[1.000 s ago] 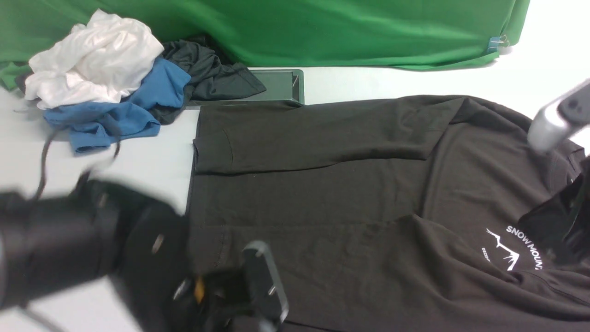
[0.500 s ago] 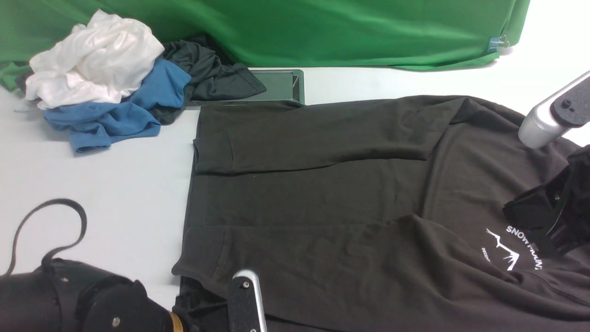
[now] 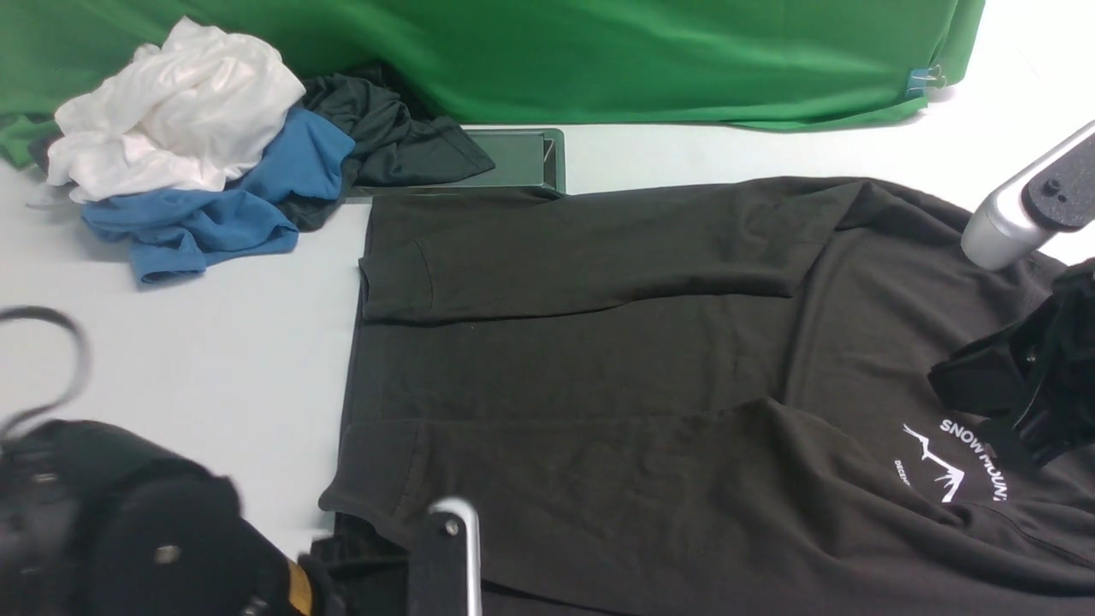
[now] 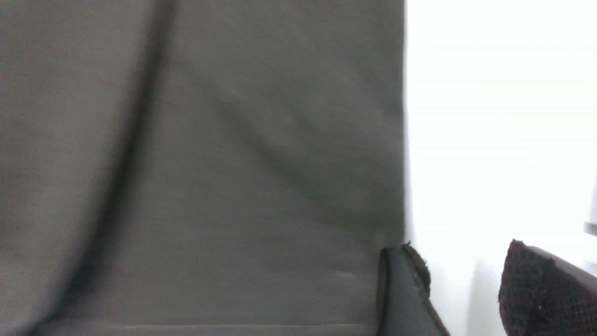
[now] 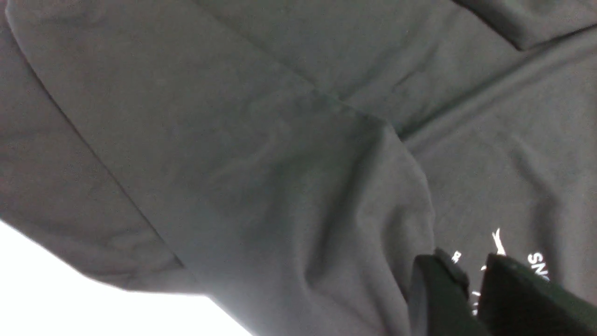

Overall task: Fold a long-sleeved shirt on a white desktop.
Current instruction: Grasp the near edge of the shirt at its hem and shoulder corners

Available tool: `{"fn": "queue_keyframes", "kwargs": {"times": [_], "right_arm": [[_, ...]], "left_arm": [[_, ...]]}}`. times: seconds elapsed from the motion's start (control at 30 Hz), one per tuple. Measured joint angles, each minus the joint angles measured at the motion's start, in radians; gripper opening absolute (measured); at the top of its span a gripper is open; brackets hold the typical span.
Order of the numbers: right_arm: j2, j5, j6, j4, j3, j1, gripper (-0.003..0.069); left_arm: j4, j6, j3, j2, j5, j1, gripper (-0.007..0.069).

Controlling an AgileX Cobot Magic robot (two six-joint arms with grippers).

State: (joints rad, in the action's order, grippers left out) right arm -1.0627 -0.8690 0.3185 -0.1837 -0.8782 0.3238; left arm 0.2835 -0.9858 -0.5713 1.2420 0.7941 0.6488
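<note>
The long-sleeved shirt [image 3: 599, 376] lies flat on the white desktop [image 3: 239, 342], with both sleeves folded across its body and the white logo [image 3: 945, 466] at the right. My left gripper [image 4: 459, 252] is open beside the shirt's [image 4: 210, 163] straight edge, with bare desktop [image 4: 489, 116] between its fingers and nothing held. In the front view part of the arm [image 3: 449, 556] shows at the shirt's near left corner. My right gripper [image 3: 1009, 402] hovers above the logo [image 5: 536, 259]. Its jaws [image 5: 471, 268] stand a narrow gap apart and hold nothing.
A pile of white [image 3: 180, 111], blue [image 3: 214, 214] and dark grey [image 3: 385, 137] garments sits at the far left. A metal-framed hatch [image 3: 513, 158] lies behind the shirt. The green backdrop [image 3: 642, 60] closes the far side.
My left arm has stayed at the near left, by the shirt's edge, and its jaws have opened. The near sleeve now lies flat. My right gripper has drifted slightly left over the logo.
</note>
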Motion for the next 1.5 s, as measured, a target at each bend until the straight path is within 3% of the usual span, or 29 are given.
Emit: {"fn": "queue_keyframes", "kwargs": {"times": [0.2, 0.43, 0.63, 0.73, 0.8, 0.87, 0.9, 0.93, 0.97, 1.07, 1.23, 1.37, 1.43, 1.5], "right_arm": [[0.0, 0.009, 0.005, 0.0, 0.0, 0.0, 0.0171], [0.0, 0.009, 0.014, 0.0, 0.0, 0.0, 0.0183], [0.0, 0.009, 0.014, 0.0, 0.0, 0.0, 0.0183], [0.0, 0.005, 0.014, 0.0, 0.0, 0.0, 0.0185], [0.0, -0.001, 0.014, 0.0, 0.0, 0.0, 0.0187], [0.0, -0.004, 0.014, -0.001, 0.0, 0.0, 0.0187], [0.001, -0.006, 0.014, -0.001, 0.001, 0.0, 0.0188], [0.001, -0.007, 0.014, -0.001, 0.001, 0.0, 0.0188], [0.001, -0.013, 0.013, -0.001, 0.001, 0.0, 0.0188], [0.001, -0.018, -0.01, 0.0, 0.007, 0.0, 0.0188], [0.0, -0.02, -0.107, 0.034, 0.025, 0.0, 0.0196], [-0.031, -0.02, -0.238, 0.144, 0.051, -0.003, 0.0229], [-0.085, -0.039, -0.367, 0.232, 0.088, -0.046, 0.0281], [-0.128, -0.051, -0.418, 0.256, 0.113, -0.094, 0.0323]], "left_arm": [[-0.096, 0.076, 0.041, 0.004, -0.15, 0.0, 0.0331], [-0.07, 0.108, 0.072, 0.121, -0.181, 0.0, 0.0529], [-0.094, 0.063, 0.073, 0.133, -0.186, 0.0, 0.0538], [-0.132, 0.048, 0.088, 0.134, -0.212, 0.0, 0.0483], [-0.127, 0.048, 0.115, 0.126, -0.23, 0.0, 0.0374], [-0.119, 0.048, 0.127, 0.121, -0.237, 0.0, 0.0328], [-0.111, 0.047, 0.135, 0.115, -0.246, 0.001, 0.0244], [-0.111, 0.046, 0.136, 0.114, -0.248, 0.001, 0.0235], [-0.112, 0.046, 0.137, 0.112, -0.252, 0.001, 0.0165], [-0.134, 0.051, 0.114, 0.103, -0.227, 0.001, 0.0053], [-0.157, 0.121, 0.011, 0.042, -0.029, 0.001, 0.0028], [-0.158, 0.175, -0.067, -0.028, 0.074, 0.001, 0.0028], [-0.158, 0.182, -0.098, -0.077, 0.14, 0.001, 0.0028], [-0.158, 0.184, -0.1, -0.102, 0.178, 0.001, 0.0028]]}}
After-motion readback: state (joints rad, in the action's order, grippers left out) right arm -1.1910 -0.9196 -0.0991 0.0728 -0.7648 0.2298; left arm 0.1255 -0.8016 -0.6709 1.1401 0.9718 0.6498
